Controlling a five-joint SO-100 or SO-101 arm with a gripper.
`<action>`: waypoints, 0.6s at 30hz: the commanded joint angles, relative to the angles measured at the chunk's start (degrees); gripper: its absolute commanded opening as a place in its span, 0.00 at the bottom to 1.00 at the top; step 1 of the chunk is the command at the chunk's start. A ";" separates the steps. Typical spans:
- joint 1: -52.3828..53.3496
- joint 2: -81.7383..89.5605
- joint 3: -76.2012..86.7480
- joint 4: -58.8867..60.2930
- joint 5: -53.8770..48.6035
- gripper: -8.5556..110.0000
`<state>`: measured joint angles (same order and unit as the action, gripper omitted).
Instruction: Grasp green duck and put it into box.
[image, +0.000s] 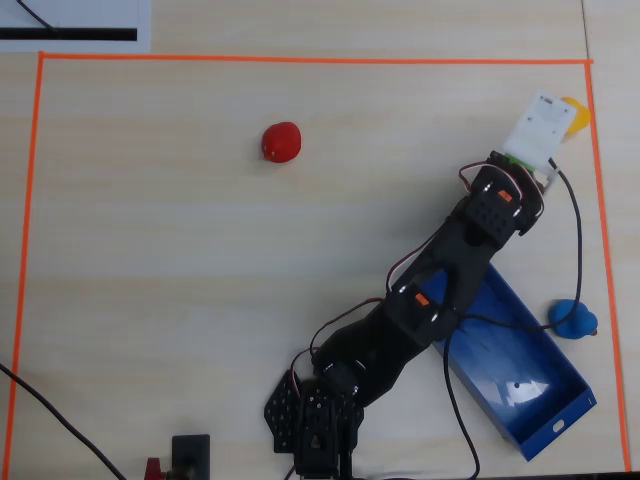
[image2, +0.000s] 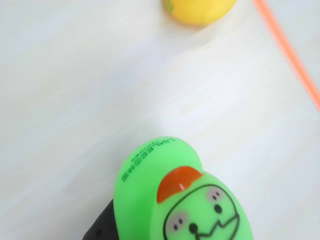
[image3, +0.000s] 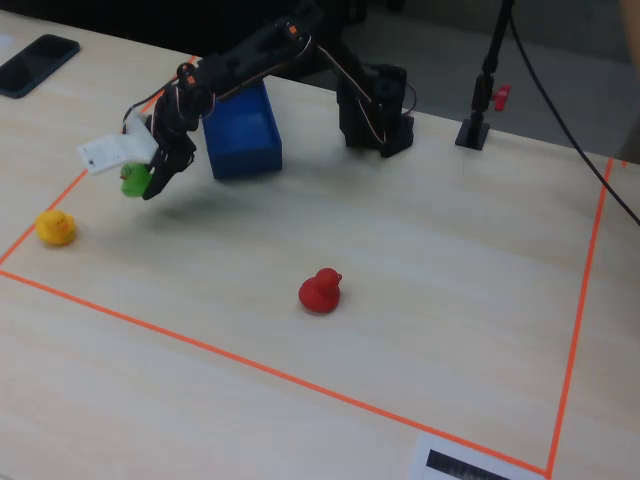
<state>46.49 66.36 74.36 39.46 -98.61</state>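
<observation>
The green duck (image2: 185, 200) fills the bottom of the wrist view, with its orange beak and printed face toward the camera. One black finger (image2: 102, 227) presses against its left side. In the fixed view my gripper (image3: 146, 180) is shut on the green duck (image3: 132, 181) and holds it a little above the table, left of the blue box (image3: 240, 145). In the overhead view the gripper is hidden under the white camera mount (image: 540, 128), and only a green sliver of the duck (image: 513, 157) shows. The box (image: 500, 345) lies at the lower right, beside my arm.
A yellow duck (image: 576, 112) sits just beyond the gripper near the orange tape line (image: 600, 200); it also shows in the wrist view (image2: 197, 10) and the fixed view (image3: 55, 227). A blue duck (image: 573, 320) stands next to the box. A red duck (image: 281, 142) sits mid-table.
</observation>
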 joint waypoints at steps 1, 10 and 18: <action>1.49 13.62 1.49 5.71 2.37 0.07; 10.28 41.40 14.41 18.19 6.42 0.07; 26.54 61.17 34.10 24.52 -1.14 0.07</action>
<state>67.50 119.00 101.87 63.72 -96.94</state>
